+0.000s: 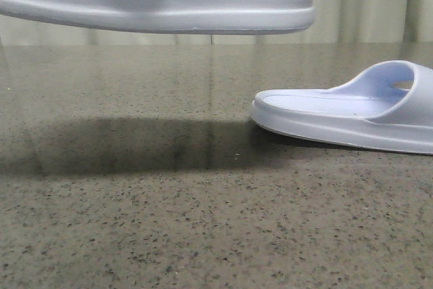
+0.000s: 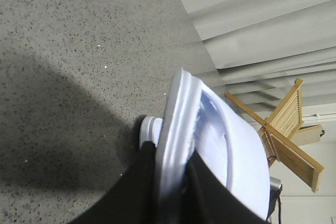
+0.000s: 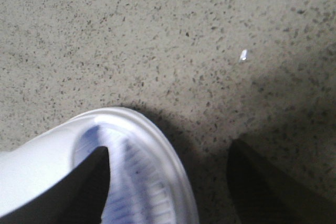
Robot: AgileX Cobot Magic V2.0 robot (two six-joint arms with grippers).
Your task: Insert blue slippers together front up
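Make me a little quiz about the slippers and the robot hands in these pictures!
1. True or false: both slippers lie on the table.
2. Which gripper is shut on a slipper? A) left B) right C) neither
3. Fill in: the right gripper has its fingers ____, with the toe of a slipper near one of them.

Key:
1. False. The raised slipper hangs above its shadow; the resting slipper lies on the table.
2. A. The left gripper pinches the raised slipper's edge.
3. Apart (open), holding nothing.
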